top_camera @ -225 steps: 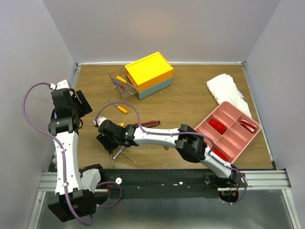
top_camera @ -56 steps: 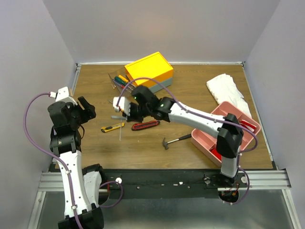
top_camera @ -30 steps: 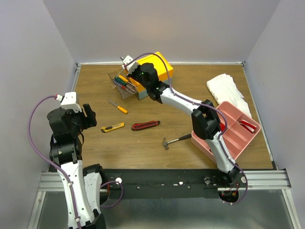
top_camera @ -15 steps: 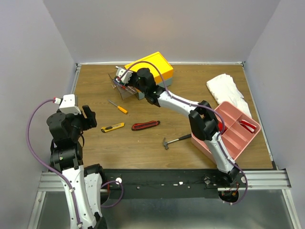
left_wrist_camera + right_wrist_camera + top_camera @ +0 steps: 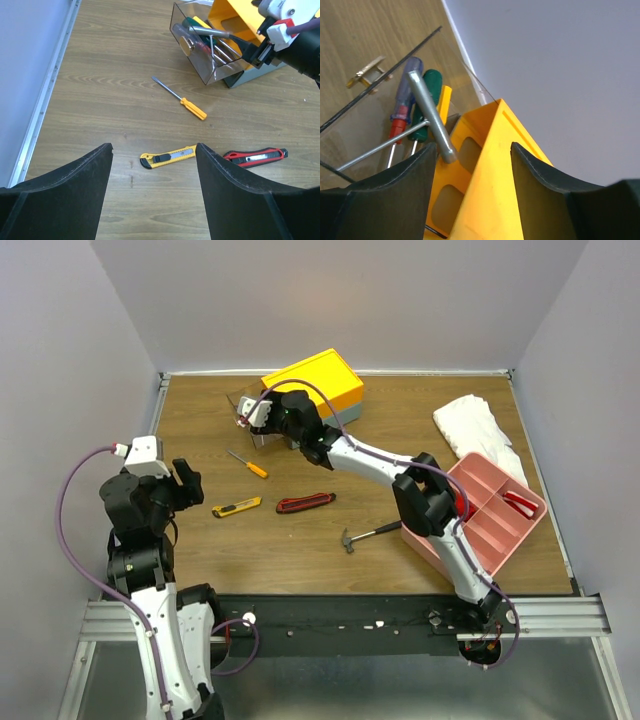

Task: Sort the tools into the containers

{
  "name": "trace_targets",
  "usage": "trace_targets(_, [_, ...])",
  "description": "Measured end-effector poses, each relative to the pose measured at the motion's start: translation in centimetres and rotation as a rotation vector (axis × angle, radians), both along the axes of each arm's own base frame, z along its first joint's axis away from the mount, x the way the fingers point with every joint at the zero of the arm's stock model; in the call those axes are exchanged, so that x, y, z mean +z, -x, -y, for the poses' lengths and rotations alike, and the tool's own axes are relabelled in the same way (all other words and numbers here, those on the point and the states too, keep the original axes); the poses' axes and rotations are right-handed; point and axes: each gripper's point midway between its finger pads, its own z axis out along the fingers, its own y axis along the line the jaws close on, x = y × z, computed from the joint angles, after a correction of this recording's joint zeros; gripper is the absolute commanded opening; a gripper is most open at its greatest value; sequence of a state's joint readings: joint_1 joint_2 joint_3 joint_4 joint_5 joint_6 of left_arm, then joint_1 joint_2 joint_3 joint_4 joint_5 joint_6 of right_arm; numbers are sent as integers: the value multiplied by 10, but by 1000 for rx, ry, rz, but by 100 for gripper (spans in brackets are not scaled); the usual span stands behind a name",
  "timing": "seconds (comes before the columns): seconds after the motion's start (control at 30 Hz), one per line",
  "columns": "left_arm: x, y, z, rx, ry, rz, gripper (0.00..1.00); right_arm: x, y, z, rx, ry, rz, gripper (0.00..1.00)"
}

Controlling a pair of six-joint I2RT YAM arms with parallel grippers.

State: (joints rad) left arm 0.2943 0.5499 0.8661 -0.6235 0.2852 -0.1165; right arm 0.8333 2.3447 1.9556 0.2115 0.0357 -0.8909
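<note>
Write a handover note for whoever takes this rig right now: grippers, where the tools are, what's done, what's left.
Left gripper: open, empty, hovering over the table, left side.
Right gripper: open over the clear drawer of the yellow box.
Done: silver wrench and green-handled screwdriver lie in the drawer.
To sort, on the table: orange screwdriver, yellow utility knife, red utility knife, mini hammer.

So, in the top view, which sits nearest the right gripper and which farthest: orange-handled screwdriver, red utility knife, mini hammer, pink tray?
From the right gripper, beside the yellow box:
1. Orange-handled screwdriver, just in front of it, on the left.
2. Red utility knife, mid-table.
3. Mini hammer, toward the near edge.
4. Pink tray, far right.
</note>
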Motion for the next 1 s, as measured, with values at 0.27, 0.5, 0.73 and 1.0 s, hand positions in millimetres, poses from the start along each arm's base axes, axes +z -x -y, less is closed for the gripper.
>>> trace_targets(0.27, [-18,-14,3,-20,57,-41,78,26,-2,21,-106,-46,46,70])
trace_targets(0.5, [-45,-32,5,-97,45,-139,78,77,32,48,-105,-166,-47,75])
trace_targets(0.73, [-69,-42,2,-144,22,-225,78,97,69,55,-20,-259,-278,74])
trace_targets(1.0, [-113,-75,1,-161,112,-352,72,20,87,77,-55,-211,-599,66])
